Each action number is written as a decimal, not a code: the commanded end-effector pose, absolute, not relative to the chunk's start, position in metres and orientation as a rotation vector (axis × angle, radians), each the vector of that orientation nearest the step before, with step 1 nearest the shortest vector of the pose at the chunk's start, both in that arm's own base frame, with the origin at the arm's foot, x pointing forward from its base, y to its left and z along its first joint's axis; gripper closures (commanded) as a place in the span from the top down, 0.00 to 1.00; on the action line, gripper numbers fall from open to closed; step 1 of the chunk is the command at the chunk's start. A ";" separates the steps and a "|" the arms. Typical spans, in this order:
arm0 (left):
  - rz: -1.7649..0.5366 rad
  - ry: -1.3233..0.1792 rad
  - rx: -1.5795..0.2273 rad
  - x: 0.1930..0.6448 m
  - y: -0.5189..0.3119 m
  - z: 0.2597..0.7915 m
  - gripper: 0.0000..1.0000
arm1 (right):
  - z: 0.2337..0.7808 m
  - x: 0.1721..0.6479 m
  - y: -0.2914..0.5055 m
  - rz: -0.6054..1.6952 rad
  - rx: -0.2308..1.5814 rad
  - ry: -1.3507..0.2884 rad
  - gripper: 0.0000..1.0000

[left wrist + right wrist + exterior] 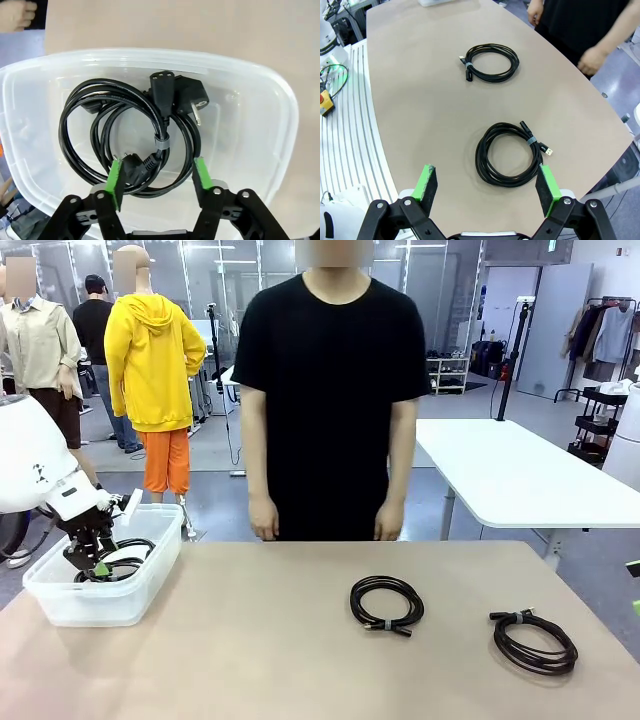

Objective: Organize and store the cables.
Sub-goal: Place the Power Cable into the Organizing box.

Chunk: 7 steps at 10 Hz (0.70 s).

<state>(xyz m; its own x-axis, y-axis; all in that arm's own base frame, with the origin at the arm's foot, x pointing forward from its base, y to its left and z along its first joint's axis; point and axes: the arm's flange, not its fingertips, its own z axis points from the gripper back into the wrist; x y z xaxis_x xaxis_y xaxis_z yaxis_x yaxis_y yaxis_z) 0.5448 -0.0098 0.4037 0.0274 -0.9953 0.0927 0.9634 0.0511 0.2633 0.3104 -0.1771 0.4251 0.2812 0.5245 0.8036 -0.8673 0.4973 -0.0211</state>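
A black cable (130,135) with chunky plug ends and a grey tie lies coiled in a clear plastic bin (150,52). My left gripper (159,181) hangs open just over the coil's near edge, pads apart and gripping nothing. The front view shows this gripper (95,565) reaching into the bin (60,605) at the table's left end. Two more coiled cables rest on the tan table, one in the middle (387,602) and one at the right (535,642). My right gripper (487,185) is open above the table, with one cable (510,160) just ahead of its fingertips and another (490,62) farther off.
A person in a black shirt stands at the table's far edge, hands (265,530) down at their sides. A white table (520,475) stands behind at the right. The tan tabletop (260,640) is bare between the bin and the middle cable.
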 end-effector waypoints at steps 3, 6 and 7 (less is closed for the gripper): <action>-1.521 -0.292 0.083 0.539 -0.005 0.410 1.00 | 0.428 0.312 -0.177 0.965 0.481 -0.864 1.00; -1.513 -0.285 0.136 0.542 -0.010 0.411 1.00 | 0.428 0.312 -0.177 0.965 0.481 -0.864 1.00; -1.513 -0.285 0.136 0.542 -0.010 0.411 1.00 | 0.428 0.312 -0.177 0.965 0.481 -0.864 1.00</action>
<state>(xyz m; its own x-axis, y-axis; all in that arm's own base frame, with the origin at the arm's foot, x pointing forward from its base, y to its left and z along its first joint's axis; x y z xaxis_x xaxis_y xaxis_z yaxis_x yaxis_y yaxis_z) 0.5417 -0.0107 0.4113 0.0320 -0.9939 0.1052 0.9639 0.0585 0.2598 0.3104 -0.1771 0.4251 0.2812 0.5244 0.8037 -0.8673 0.4973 -0.0210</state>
